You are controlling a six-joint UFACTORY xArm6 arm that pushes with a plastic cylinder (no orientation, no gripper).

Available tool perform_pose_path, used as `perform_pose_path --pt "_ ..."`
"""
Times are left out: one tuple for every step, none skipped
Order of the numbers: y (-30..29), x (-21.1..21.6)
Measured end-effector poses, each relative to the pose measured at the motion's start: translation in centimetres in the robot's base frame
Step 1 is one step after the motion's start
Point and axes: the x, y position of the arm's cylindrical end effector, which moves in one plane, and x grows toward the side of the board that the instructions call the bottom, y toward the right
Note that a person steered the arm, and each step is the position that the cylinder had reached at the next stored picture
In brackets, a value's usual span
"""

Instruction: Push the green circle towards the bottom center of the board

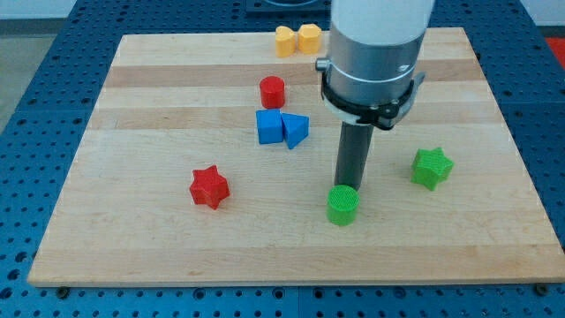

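Observation:
The green circle (342, 205) is a short green cylinder on the wooden board (132, 230), a little right of centre and near the view's bottom. My tip (350, 186) stands right behind it, at its upper edge, and seems to touch it. The dark rod rises from there to the arm's grey and white body at the view's top.
A green star (432, 168) lies to the right of the rod. A red star (209, 187) lies left of centre. A blue cube (269, 127) and a blue triangle (296, 131) sit together above centre, with a red cylinder (272, 92) behind them. Two yellow blocks (297, 40) sit at the top edge.

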Motion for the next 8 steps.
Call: perform_pose_path --pt "-0.8 1.3" --pt "0.4 1.7" --pt "4.1 2.1" --pt "2.0 3.2" --pt "-3.9 4.3" --pt "-6.4 4.3" --pt "-1.1 4.3" --pt "9.0 4.3"
